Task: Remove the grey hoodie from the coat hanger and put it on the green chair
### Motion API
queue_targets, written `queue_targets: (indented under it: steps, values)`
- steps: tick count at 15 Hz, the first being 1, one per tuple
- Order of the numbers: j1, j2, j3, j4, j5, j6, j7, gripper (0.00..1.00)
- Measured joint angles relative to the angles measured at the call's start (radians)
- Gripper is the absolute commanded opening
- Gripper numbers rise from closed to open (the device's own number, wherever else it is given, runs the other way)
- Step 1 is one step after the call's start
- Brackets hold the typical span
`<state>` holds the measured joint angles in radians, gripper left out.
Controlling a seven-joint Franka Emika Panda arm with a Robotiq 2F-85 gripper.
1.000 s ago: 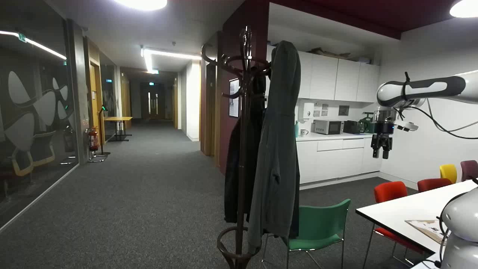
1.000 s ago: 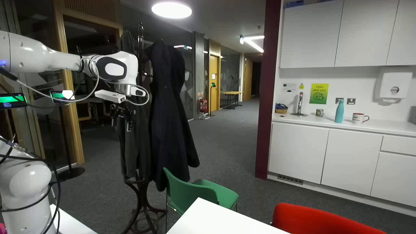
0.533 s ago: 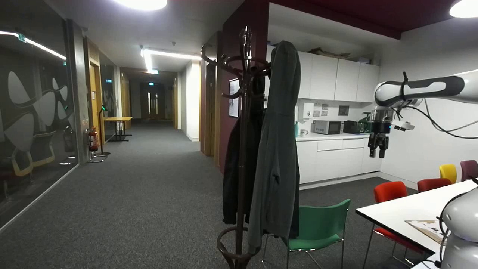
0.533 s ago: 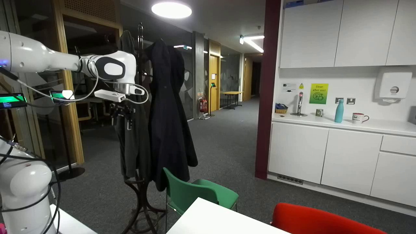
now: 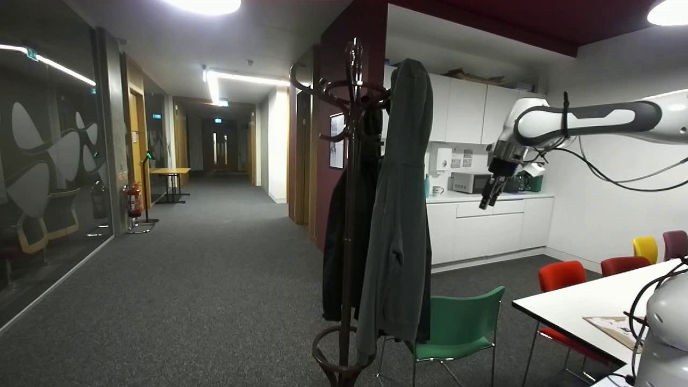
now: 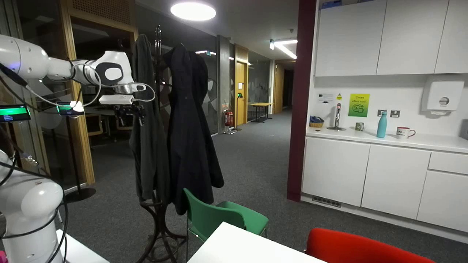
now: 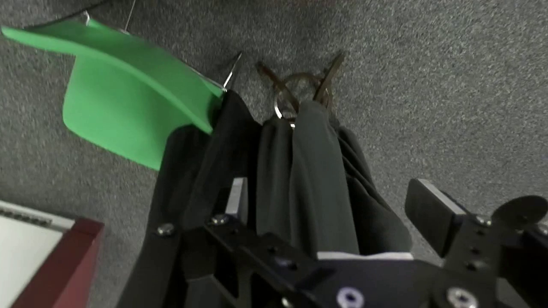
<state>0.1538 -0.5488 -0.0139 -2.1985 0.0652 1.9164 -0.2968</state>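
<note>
Grey carpet (image 5: pixel 215 295) runs down a corridor (image 5: pixel 231 188), dark glass wall (image 5: pixel 54 161) alongside. Wooden door (image 6: pixel 241 109) farther back. Ceiling light (image 6: pixel 193 11) lit. Maroon wall (image 6: pixel 302 98) beside white cupboards (image 6: pixel 343 40), above and below a counter (image 6: pixel 350 135). White table (image 6: pixel 252 245), red chair (image 6: pixel 362 246) beside it; yellow chair (image 5: pixel 645 249) near white wall (image 5: pixel 602 228).

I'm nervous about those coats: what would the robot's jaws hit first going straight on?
Probably the grey hoodie: it shows between the open jaws in the wrist view. Depth is unclear; they might slip past to the floor.
</note>
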Motion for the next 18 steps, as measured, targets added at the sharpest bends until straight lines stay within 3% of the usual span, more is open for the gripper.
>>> queue_targets:
  steps: [7,13,18]
  values:
    - [0.092,0.006,0.077,0.156,0.027,0.155,-0.006,1.0]
    - [0.089,0.016,0.077,0.149,0.02,0.161,-0.006,1.0]
    - [0.073,0.018,0.099,0.166,-0.099,0.335,-0.006,1.0]
